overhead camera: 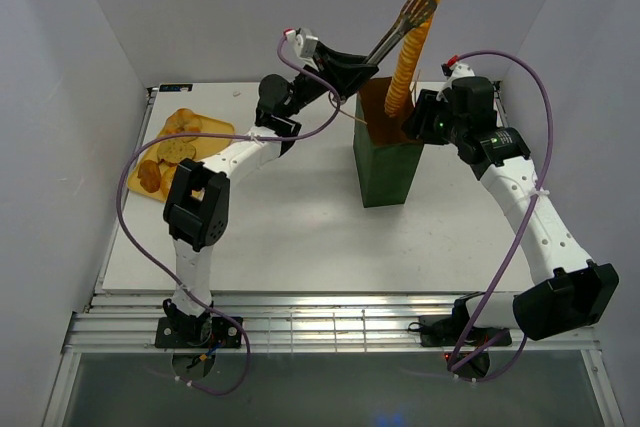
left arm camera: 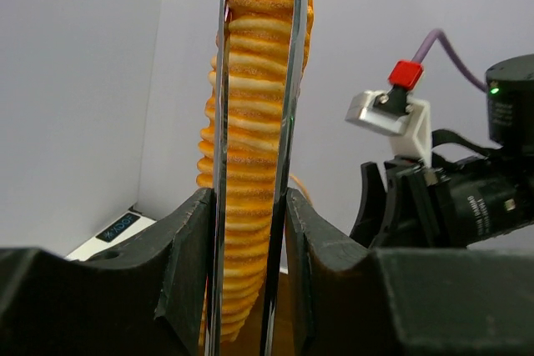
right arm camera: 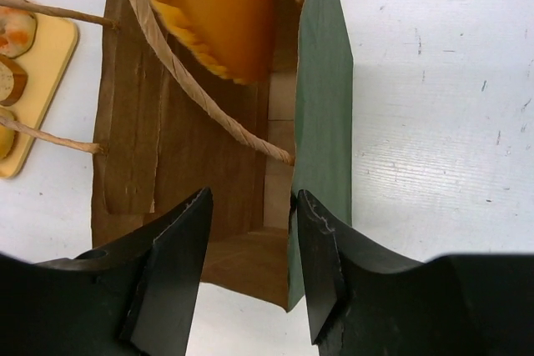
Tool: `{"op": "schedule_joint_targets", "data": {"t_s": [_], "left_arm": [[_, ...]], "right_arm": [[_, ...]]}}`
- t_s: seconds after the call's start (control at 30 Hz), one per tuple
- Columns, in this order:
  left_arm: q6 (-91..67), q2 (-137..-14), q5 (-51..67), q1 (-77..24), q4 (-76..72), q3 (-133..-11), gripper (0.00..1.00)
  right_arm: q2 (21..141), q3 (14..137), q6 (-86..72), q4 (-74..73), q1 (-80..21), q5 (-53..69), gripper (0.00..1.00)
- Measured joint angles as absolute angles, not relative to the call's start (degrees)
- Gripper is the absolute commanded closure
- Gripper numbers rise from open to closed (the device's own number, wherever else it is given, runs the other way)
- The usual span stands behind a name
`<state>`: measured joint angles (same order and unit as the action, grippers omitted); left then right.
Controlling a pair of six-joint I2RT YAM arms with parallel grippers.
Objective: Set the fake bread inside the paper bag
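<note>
Tongs clamped in left fingers pinch the ridged orange loaf, foot in the green bag; parted right fingers straddle its wall.

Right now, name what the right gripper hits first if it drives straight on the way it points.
Probably the paper bag: the right gripper points into its open mouth, with a string handle crossing the line before the long loaf. Depth is unclear.

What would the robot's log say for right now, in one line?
left gripper: shut on tongs | tongs: pinching loaf | loaf: lower end in bag mouth | right gripper: open at bag rim | tray: more bread on it
</note>
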<state>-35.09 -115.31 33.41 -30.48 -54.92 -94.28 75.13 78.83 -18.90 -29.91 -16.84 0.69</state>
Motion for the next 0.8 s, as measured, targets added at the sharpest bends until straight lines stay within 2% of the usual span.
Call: {"op": "schedule_joint_targets", "data": {"t_s": [0.4, 0.57, 0.8], "left_arm": [[-38.6, -126.0, 35.4, -28.1, -62.7, -97.9, 0.71], [-39.0, -126.3, 35.4, -27.4, -63.1, -99.5, 0.68], [-39.0, -126.3, 35.4, -27.4, -63.2, -100.2, 0.59]], "right_arm": [[75.2, 78.7, -18.9, -29.6, -16.8, 1.6, 0.50], [75.4, 78.7, -18.8, -29.4, -16.8, 1.6, 0.50], [75.7, 78.7, -18.8, -29.3, -16.8, 1.7, 0.50]]}}
